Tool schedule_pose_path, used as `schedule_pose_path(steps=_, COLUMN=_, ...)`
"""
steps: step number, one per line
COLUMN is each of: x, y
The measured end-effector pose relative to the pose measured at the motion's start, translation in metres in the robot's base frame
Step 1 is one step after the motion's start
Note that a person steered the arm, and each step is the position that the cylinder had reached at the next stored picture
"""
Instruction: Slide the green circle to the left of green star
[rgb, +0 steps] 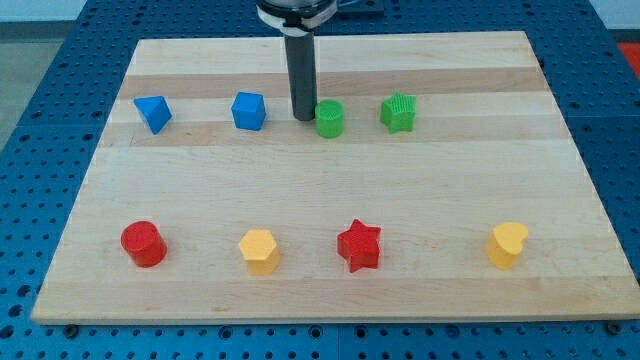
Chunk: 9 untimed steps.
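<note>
Starting at the view's bottom, a near row sits well clear of the work: a red cylinder, a yellow hexagon, a red star and a yellow heart. Farther up the counter, a blue triangular block and a blue cube lie at the view's left. My tip rests touching the left flank of the green circle, which sits just left of the green star, apart from it. No fingers exist on this rod, so nothing is gripped. That circle is a short, bright green cylinder; I judge it light, rigid and prone to spinning off a curved wall, so push through its centre line
</note>
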<state>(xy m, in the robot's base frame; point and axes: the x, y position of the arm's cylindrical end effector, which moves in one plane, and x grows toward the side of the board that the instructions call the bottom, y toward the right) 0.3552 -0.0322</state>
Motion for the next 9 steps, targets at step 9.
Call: schedule_pose_path(steps=9, x=-0.078, y=0.028)
